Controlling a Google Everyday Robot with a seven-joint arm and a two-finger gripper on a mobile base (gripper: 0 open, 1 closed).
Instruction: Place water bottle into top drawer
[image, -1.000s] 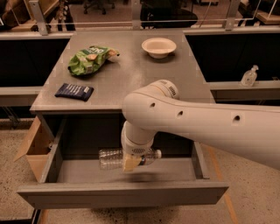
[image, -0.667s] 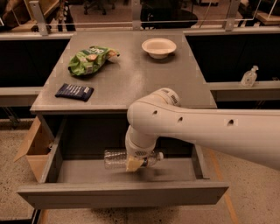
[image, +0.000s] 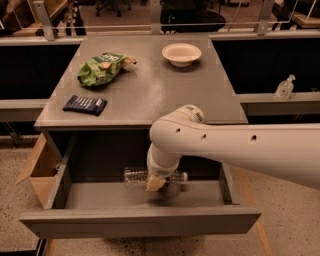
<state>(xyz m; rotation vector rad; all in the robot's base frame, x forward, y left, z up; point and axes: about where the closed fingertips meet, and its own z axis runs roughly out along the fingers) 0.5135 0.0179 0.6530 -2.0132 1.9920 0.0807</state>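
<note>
**Held sideways: water bottle (image: 134, 176) inside top drawer (image: 140, 221)**

The fingers (image: 154, 184) are clamping the water bottle at its middle, with the gripper (image: 156, 181) reaching down into the open top drawer. The bottle is lying level (cap pointing right) low over the drawer floor. A bowl (image: 181, 53), a green bag (image: 102, 68) and a dark packet (image: 85, 104) are sitting on the tabletop (image: 160, 95).
</note>
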